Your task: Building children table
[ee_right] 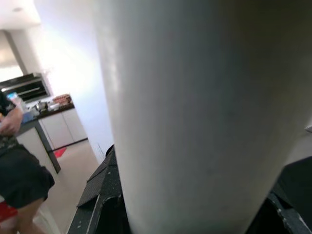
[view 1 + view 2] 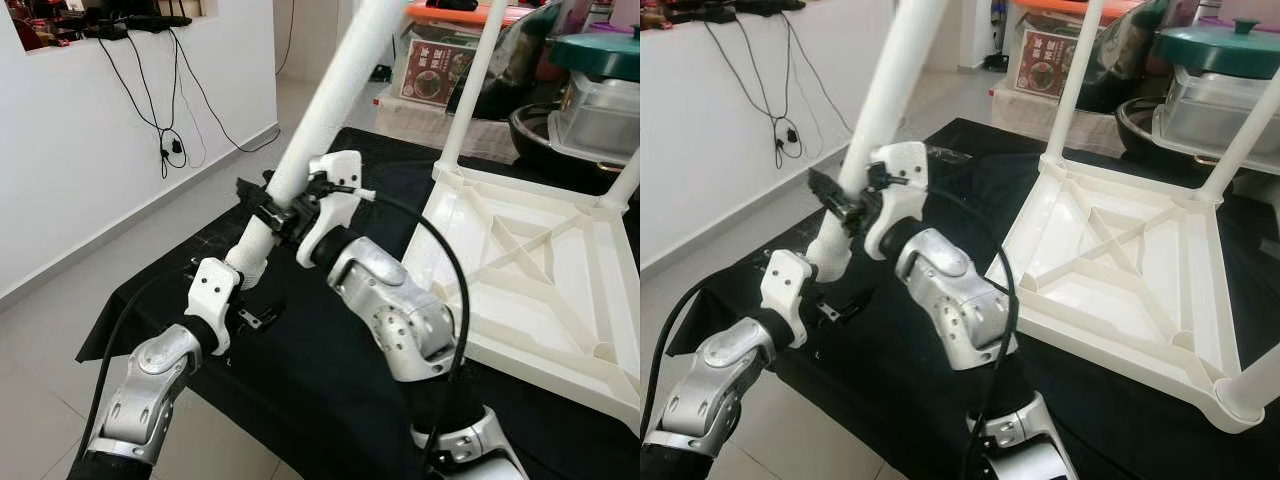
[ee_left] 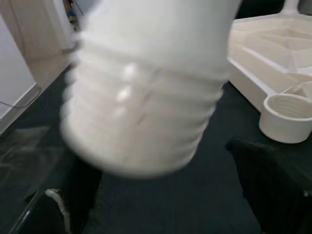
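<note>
The white plastic tabletop (image 2: 1120,290) lies upside down on the black-covered worktop (image 2: 300,360), with three legs already fitted. The fourth long white leg (image 2: 320,120) is held slanted beside it, clamped by the right gripper (image 2: 285,212), with the left gripper open near its threaded end; its empty corner socket (image 3: 286,117) awaits.

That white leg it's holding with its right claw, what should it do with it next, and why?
Probably swing the white table leg toward the open socket on the upturned tabletop. Only the right claw grips it, ribbed end down, and that corner socket is empty.
</note>
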You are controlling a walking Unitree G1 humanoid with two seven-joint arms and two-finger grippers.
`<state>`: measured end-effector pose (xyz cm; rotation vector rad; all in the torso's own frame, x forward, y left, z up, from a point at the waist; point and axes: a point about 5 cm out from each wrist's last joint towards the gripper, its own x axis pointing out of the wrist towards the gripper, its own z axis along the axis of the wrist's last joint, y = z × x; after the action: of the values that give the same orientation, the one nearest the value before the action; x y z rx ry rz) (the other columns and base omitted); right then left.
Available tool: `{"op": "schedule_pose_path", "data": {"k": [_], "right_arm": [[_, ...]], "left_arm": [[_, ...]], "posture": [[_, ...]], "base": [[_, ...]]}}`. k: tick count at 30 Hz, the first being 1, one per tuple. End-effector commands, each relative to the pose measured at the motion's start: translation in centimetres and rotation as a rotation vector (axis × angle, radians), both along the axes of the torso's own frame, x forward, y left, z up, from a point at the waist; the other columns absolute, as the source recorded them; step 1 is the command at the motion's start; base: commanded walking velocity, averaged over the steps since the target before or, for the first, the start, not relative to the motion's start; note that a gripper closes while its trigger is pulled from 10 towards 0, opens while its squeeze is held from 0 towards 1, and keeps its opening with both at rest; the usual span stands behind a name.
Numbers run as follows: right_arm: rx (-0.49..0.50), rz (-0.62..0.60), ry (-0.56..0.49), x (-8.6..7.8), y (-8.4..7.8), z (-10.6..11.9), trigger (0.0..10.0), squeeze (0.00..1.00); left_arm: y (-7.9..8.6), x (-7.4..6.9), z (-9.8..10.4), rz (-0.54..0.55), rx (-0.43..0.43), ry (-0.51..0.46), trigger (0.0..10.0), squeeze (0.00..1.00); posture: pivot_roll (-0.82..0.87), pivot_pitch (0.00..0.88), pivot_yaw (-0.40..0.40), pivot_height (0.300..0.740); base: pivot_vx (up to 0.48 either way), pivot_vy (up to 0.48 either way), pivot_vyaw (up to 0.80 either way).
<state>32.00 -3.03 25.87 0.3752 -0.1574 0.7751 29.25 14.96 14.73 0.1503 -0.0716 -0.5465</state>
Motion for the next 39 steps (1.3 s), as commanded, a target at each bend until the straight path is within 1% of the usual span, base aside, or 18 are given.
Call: {"op": "schedule_pose_path", "data": {"k": [1,7,9,12,18,20,22,24,27,30,31,33,36,39], "right_arm": [[0.033,0.003,0.05,0.2,-0.7,-0.5,0.0,0.0],[0.003,0.009,0.037,0.1,-1.5,-0.8,0.0,0.0],[0.003,0.009,0.037,0.1,-1.5,-0.8,0.0,0.0],[-0.023,0.037,0.019,-0.2,-1.4,-0.9,0.0,0.0],[-0.044,0.093,0.0,-0.9,-0.7,-0.9,0.0,0.0],[-0.078,0.138,-0.027,-1.5,-0.1,-1.0,0.0,0.0],[-0.087,0.155,-0.034,-1.7,0.1,-1.1,0.0,0.0],[-0.087,0.155,-0.034,-1.7,0.1,-1.1,0.0,0.0],[-0.16,0.158,-0.055,-2.1,0.7,-1.9,0.0,0.0],[-0.178,0.156,-0.062,-2.1,0.8,-2.1,0.0,0.0],[-0.219,0.154,-0.082,-2.2,1.0,-2.5,0.0,0.0],[-0.219,0.154,-0.082,-2.2,1.0,-2.5,0.0,0.0],[-0.268,0.152,-0.1,-2.3,1.2,-2.9,0.0,0.0],[-0.273,0.151,-0.101,-2.3,1.2,-2.9,0.0,0.0]], "left_arm": [[0.6,-0.1,-0.4,0.022,0.024,0.008,10.0,0.0],[0.9,-0.2,-0.7,0.036,0.026,0.015,10.0,0.0],[0.9,-0.2,-0.7,0.036,0.026,0.015,10.0,0.0],[1.0,-0.1,-0.7,0.044,0.029,0.014,10.0,0.0],[1.0,0.2,-0.2,0.05,0.017,0.0,10.0,0.0],[0.7,0.4,-0.1,0.039,0.011,0.001,10.0,0.0],[0.7,0.5,-0.2,0.036,0.011,0.002,10.0,0.0],[0.7,0.5,-0.2,0.036,0.011,0.002,10.0,0.0],[0.3,1.1,0.6,0.019,-0.001,-0.013,10.0,0.0],[0.1,1.3,0.7,0.015,-0.004,-0.016,10.0,0.0],[-0.1,1.4,0.9,0.007,-0.002,-0.022,10.0,0.0],[-0.1,1.4,0.9,0.007,-0.002,-0.022,10.0,0.0],[-0.3,1.5,0.9,0.001,0.001,-0.027,10.0,0.0],[-0.3,1.5,0.9,0.0,0.001,-0.027,10.0,0.0]], "posture": [[0.07,0.0,-0.01,0.74],[0.06,0.0,-0.006,0.74],[0.06,0.0,-0.006,0.74],[0.06,0.0,-0.007,0.74],[0.07,0.0,-0.008,0.74],[0.07,0.0,-0.006,0.74],[0.06,0.0,-0.004,0.74],[0.06,0.0,-0.004,0.74],[0.06,0.0,0.001,0.74],[0.06,0.0,0.001,0.74],[0.06,0.0,0.003,0.74],[0.06,0.0,0.003,0.74],[0.06,0.0,0.002,0.74],[0.06,0.0,0.001,0.74]], "base": [[0.0,0.0,0.0],[0.0,0.0,0.0],[0.0,0.0,0.0],[0.0,0.0,0.0],[0.0,0.0,0.0],[0.0,0.0,0.0],[0.0,0.0,0.0],[0.0,0.0,0.0],[0.0,0.0,0.0],[0.0,0.0,0.0],[0.0,0.0,0.0],[0.0,0.0,0.0],[0.0,0.0,0.0],[0.0,0.0,0.0]]}}
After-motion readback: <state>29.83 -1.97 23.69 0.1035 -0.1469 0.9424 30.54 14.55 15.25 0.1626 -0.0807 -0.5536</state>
